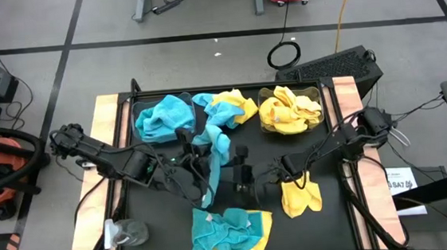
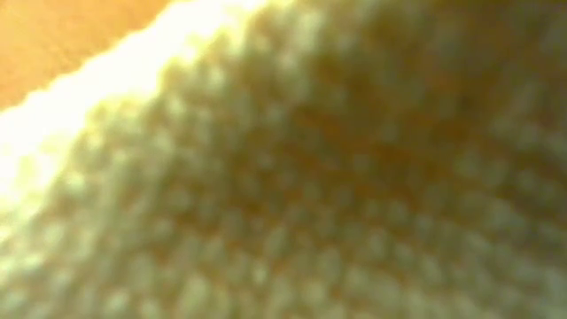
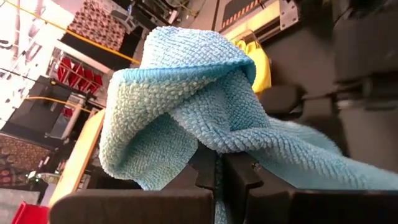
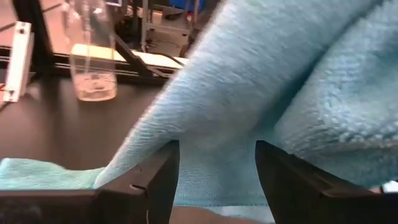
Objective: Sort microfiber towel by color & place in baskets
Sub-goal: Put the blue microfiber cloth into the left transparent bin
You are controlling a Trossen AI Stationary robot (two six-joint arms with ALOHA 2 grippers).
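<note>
A teal towel (image 1: 212, 154) is lifted over the table's middle by my shut left gripper (image 1: 200, 171) (image 3: 218, 179). My right gripper (image 1: 239, 176) (image 4: 217, 167) is open just right of that towel; its fingers stand on either side of a hanging part (image 4: 214, 158). The left basket (image 1: 137, 109) holds teal towels. The right basket (image 1: 314, 94) holds yellow ones. A mixed heap (image 1: 226, 109) lies between the baskets. A yellow towel (image 1: 301, 194) lies flat on the mat. Another teal and yellow heap (image 1: 232, 232) sits at the near edge. A yellow towel (image 2: 283, 177) fills the low view. My left gripper pinches the teal towel by a bunched fold (image 3: 214, 146) between its two fingers. Several layers pile up over the fingertips. The towel is lifted, with a long strip (image 1: 209, 192) trailing toward the table's near edge. My right gripper: I cannot tell whether its open fingers touch the teal cloth.
A clear plastic bottle (image 1: 125, 232) (image 4: 93, 56) lies at the table's near left corner. Wooden boards (image 1: 106, 142) flank the black mat (image 1: 335, 228). Bare mat shows at the near right. Cables and a bulky black box lie beyond the far edge.
</note>
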